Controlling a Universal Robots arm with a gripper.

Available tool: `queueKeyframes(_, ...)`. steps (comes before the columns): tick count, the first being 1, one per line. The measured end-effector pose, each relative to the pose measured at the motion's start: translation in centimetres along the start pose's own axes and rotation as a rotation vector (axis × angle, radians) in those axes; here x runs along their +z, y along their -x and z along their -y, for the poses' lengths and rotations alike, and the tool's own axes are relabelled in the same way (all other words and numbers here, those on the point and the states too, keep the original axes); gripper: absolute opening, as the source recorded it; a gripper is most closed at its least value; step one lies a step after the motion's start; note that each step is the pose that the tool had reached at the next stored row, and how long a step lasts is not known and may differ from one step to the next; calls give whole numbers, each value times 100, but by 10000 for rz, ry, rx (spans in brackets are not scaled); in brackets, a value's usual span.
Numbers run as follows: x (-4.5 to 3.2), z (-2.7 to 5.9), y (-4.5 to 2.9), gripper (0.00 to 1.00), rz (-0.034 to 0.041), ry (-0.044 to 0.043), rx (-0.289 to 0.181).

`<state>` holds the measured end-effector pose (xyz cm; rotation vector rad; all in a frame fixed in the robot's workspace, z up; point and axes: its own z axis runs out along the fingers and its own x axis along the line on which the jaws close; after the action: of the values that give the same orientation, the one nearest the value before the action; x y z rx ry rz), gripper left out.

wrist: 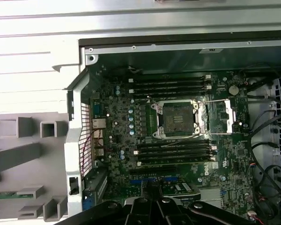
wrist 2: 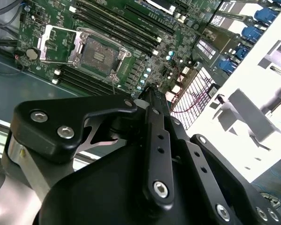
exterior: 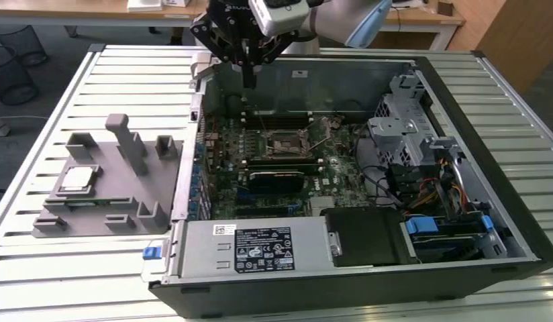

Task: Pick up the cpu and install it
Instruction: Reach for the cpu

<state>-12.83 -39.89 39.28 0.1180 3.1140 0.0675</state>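
While the cpu (exterior: 77, 178) lies flat in a tray (exterior: 84, 215) recess at the exterior view's left middle, face up for a top grab | gripper (exterior: 249, 82) hangs at top centre over the computer case (exterior: 366, 285), fingers together, holding nothing | socket (exterior: 286, 144) uncovered at frame centre, apparently to receive it

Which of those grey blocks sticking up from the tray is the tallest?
The slim post near the grey tray's back in the exterior view; it rises clearly above the squat blocks around it.
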Motion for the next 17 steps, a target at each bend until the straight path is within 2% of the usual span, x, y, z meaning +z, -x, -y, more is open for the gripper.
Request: queueKeyframes(17,10,6,-73,11,-34,-2,2)
